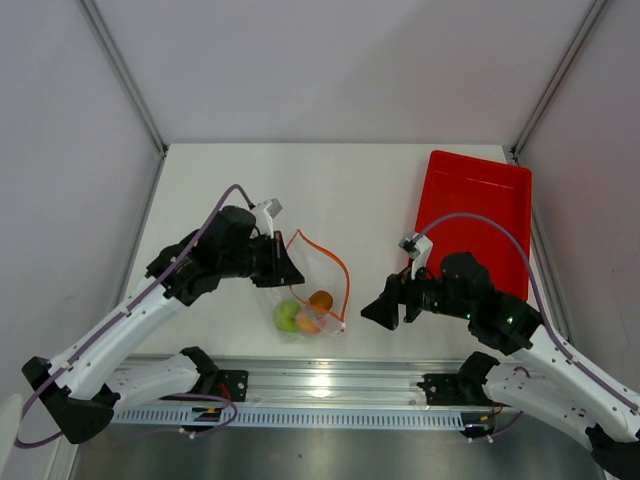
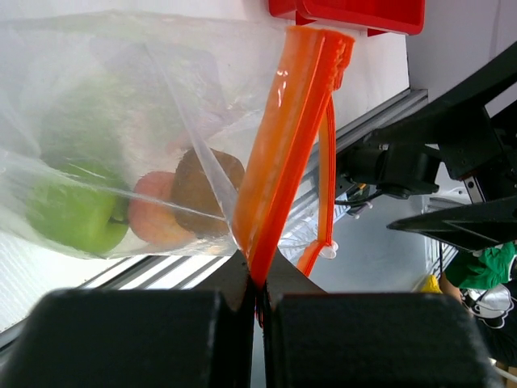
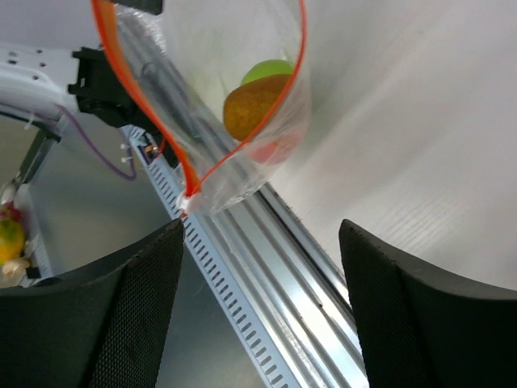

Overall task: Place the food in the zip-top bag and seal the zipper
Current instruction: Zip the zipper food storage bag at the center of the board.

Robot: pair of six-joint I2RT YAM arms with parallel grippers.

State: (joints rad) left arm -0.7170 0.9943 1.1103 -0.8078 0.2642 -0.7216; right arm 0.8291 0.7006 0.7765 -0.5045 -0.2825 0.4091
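1. Left wrist view: clamped tight on the zipper (image 2: 281,145) with the left fingers (image 2: 121,339), apparently to hold the zip-top bag (image 2: 97,97) up by its mouth.
2. Sunk together at the bottom inside: green apple (image 2: 77,214), peach (image 2: 153,218), brown lump (image 2: 206,182).
3. Gaping above them, so not yet sealed.
4. Spread wide and empty just beside the strip's free end: right fingers (image 3: 137,315), probably aiming to pinch it.
5. Well off to the right on the surface (image 1: 230,190): red tray (image 1: 475,215), out of the way.
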